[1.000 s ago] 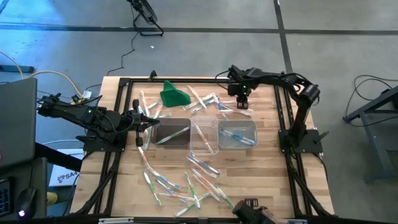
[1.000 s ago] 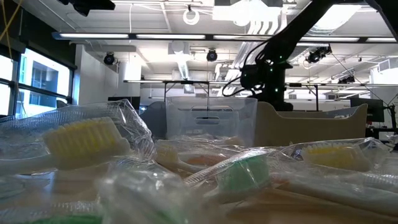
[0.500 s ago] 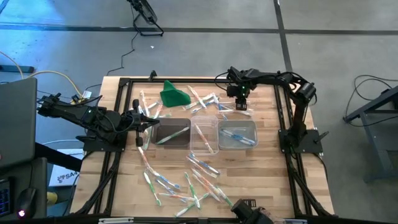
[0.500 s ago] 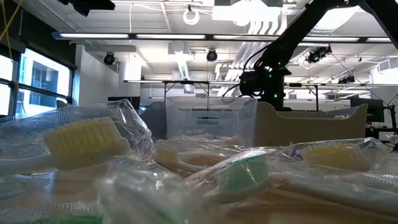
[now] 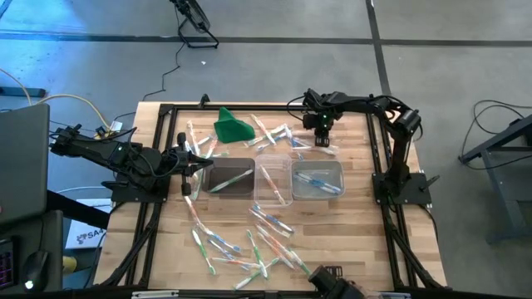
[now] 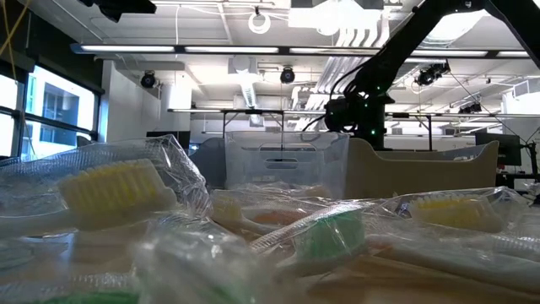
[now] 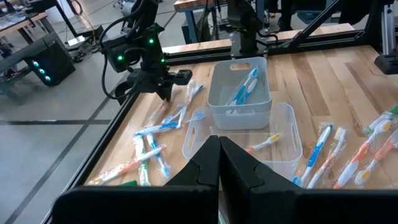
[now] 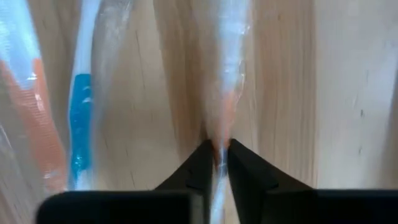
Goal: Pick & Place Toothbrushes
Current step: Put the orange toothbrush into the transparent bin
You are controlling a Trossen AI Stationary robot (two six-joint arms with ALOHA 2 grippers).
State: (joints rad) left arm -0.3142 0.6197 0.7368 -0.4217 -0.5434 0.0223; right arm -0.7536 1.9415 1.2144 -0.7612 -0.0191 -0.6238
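**On the far side of the table: right gripper pinching a wrapped toothbrush**

Near the table's far edge, beyond the rightmost clear tub (image 5: 317, 180), reaching down among loose toothbrushes (image 5: 278, 133): the right gripper (image 5: 320, 131). Closing narrowly, in its own wrist view, on one toothbrush in clear wrap (image 8: 225, 74), fingertips (image 8: 202, 163) squeezing the crinkled film with an orange-pink part showing through. Lying flat on the wood beside it, a blue-handled brush (image 8: 79, 106). Not yet lifting, judging by the brush resting on the boards.

Waiting at the left of the table, just beside the leftmost tub (image 5: 229, 178): the left gripper (image 5: 190, 173), fingers pressed fully together, holding nothing.

Lying scattered in two groups, the remaining brushes: some at the far edge by a green cloth (image 5: 232, 126), many more at the near edge (image 5: 249, 245). Resting already inside the tubs, a few.

Likely handling as very light and stiff, yet slippery because of the loose wrapper. Probably gripping best mid-handle, across the narrow width, catching plastic stick and film together rather than film alone; otherwise risking sliding out or swinging on the lift.
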